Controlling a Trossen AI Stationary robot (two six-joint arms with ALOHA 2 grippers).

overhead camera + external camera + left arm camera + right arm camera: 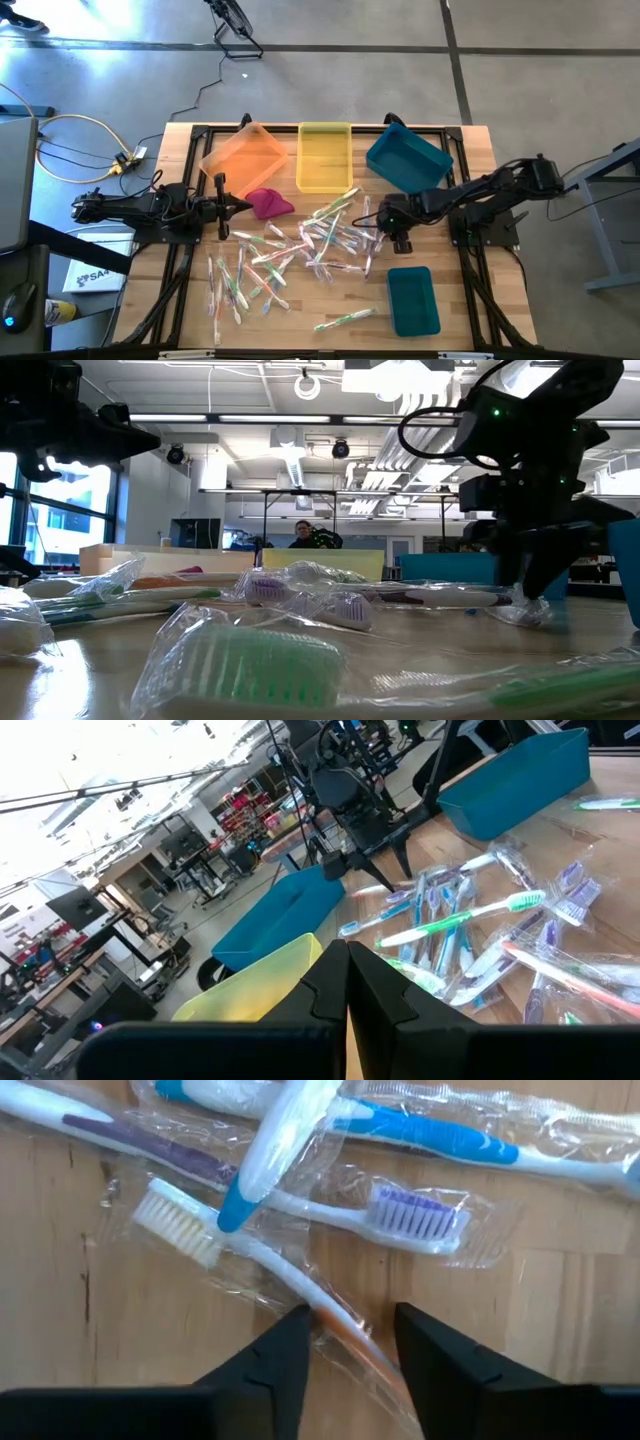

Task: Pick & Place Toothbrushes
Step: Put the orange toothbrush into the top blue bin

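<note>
At the left edge of the bench [150, 300], the left arm lies stretched inward and its claw [238, 207] sits pressed together, holding nothing, just beside a magenta cloth lump [268, 203]. Near it toward the far edge stands an orange bin [243, 157], tilted at an angle, and next to that a yellow bin [324, 157] square against the far edge, then a teal bin [405, 158] turned askew near the far right corner.

The toothbrushes [300, 250] lie scattered over the middle of the bench in clear wrappers, a loose group near the left front and a denser heap in the centre, with one green-handled toothbrush [345, 319] apart near the front edge. A second, smaller teal bin [412, 300] sits close to the front edge on the right, just beside that lone brush.

The right arm reaches in from the right edge and its claw [388, 238] is down at the right rim of the heap. In the right wrist view its fingers [285, 1365] stand on either side of the orange-and-white handle of a wrapped white-bristled toothbrush [250, 1250], partly spread, with a narrow gap on each side of the handle. Other wrapped brushes, blue and purple, lie crossed just beyond it.
</note>
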